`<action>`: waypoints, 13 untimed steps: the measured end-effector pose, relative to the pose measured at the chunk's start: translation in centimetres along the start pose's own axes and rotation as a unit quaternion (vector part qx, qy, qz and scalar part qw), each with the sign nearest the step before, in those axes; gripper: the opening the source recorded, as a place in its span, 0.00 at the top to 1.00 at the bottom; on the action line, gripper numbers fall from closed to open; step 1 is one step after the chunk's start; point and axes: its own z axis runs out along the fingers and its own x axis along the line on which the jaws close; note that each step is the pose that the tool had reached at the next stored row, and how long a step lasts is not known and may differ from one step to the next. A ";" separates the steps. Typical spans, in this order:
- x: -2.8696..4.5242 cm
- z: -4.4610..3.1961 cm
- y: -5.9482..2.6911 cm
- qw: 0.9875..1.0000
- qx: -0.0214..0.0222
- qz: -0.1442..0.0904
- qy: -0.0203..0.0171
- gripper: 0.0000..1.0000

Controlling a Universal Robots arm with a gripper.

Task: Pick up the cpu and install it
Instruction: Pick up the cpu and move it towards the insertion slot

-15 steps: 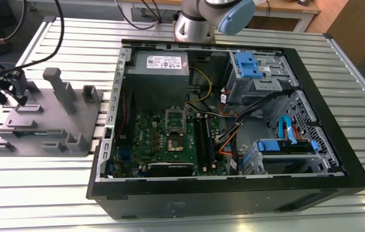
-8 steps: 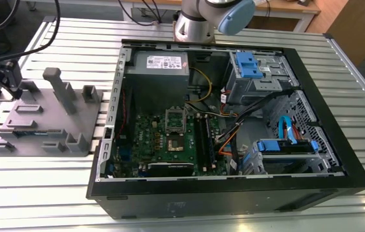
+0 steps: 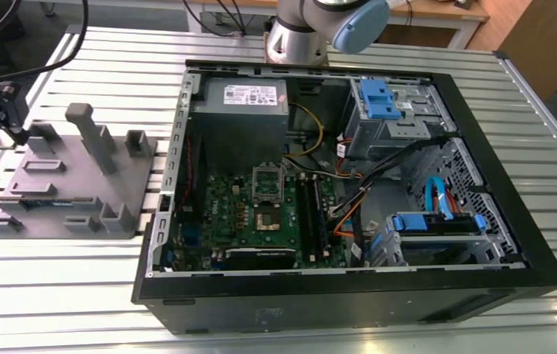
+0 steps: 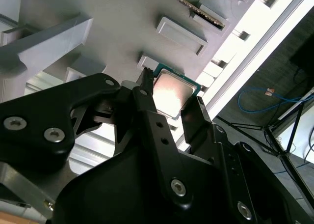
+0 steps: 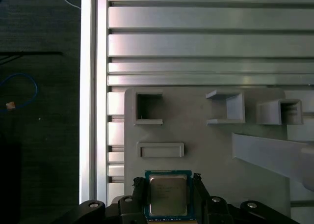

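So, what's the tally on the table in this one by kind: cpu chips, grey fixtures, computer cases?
cpu: 1
grey fixture: 1
open computer case: 1
Total: 3

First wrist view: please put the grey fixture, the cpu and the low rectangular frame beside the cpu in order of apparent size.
1. grey fixture: by far the largest, running past the picture's edge.
2. cpu.
3. low rectangular frame: about as wide as the cpu, but much shorter.
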 end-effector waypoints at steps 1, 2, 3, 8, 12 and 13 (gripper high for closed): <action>0.00 -0.01 0.00 1.000 0.000 0.000 0.000 0.53; 0.00 -0.02 0.00 1.000 0.000 0.000 0.000 0.53; 0.00 -0.03 0.00 1.000 0.000 0.000 0.000 0.53; -0.01 -0.26 0.02 1.000 0.000 0.000 0.000 0.53; -0.03 -0.69 0.05 1.000 0.000 0.000 0.000 0.53; -0.03 -0.81 0.06 1.000 0.000 0.000 0.000 0.53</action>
